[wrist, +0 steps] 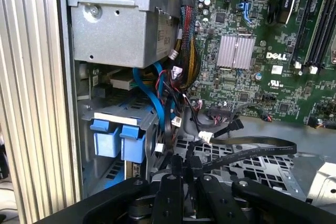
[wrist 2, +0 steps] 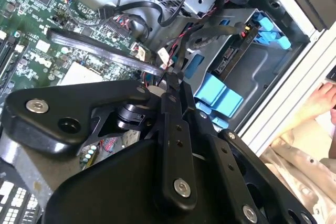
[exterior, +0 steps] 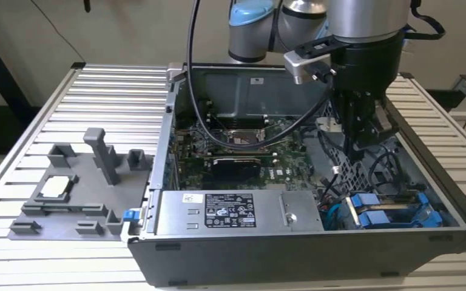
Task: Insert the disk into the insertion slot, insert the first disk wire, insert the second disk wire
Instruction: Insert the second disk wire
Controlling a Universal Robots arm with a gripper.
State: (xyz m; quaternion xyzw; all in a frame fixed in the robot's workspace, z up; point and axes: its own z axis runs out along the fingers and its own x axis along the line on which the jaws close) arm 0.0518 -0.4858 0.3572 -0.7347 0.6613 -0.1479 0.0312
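The disk point(exterior: 388, 213), seen by its bright blue carrier, sits in the insertion slot of the grey perforated drive cage point(exterior: 340, 171) at the case's front corner, on the exterior view's right. Its blue tabs point(wrist: 118, 140) face out in both wrist views point(wrist 2: 218, 94). My gripper point(exterior: 363, 140) hangs inside the case above the cage, behind the disk. Its fingers stand close together on the end of a flat black disk wire point(wrist: 252, 148), which runs off over the cage. The second wrist view has the gripper point(wrist 2: 176, 82) pinching that same wire point(wrist 2: 100, 45). In the first wrist view the gripper point(wrist: 185, 162) is just above the perforated metal.
The grey labelled power-supply box point(exterior: 225, 212) fills the case front beside the disk. The green motherboard point(exterior: 241, 151) lies behind it, with loose black and red cables point(wrist: 181, 82) bunched near the cage. A grey fixture point(exterior: 71, 194) stands on the slatted table. A person's hand point(wrist 2: 321, 103) is outside the case wall.
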